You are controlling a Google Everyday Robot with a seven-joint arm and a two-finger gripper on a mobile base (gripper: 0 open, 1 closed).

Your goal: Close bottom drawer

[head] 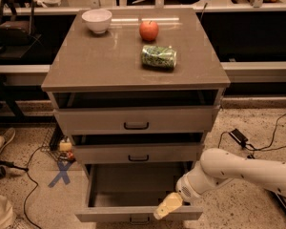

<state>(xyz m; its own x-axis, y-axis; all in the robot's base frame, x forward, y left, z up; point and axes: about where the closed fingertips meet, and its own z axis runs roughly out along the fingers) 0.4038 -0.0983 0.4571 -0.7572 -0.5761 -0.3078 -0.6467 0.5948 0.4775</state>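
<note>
Claw (pixel 169 205): hanging at the right end of the bottom drawer (pixel 109 215), just over the top rim of its front, touching it or just beside it. Not telling whether clenched or released; impossible to judge from this angle. Bottom drawer: standing pulled far out, well ahead of the middle drawer (pixel 138 154) and the top drawer (pixel 136 120), showing a bare box inside, with the small dark handle (pixel 139 220) at mid-front.

Judging the step in hand as the inward push, hardly begun. Doing it well probably meaning pressing flat on the front face rather than on the rim and driving straight back along the runners. Also shifting toward the handle before pushing hard, otherwise risking a skewed, binding box. Keeping the push slow and even, and staying out of the box to avoid getting trapped under the middle drawer. Easing off near the end, sparing a jolt to the bowl (pixel 97 20) by the far left corner of the surface (pixel 95 61), the apple (pixel 148 30) near the far edge and the green can (pixel 158 56) right of centre.
</note>
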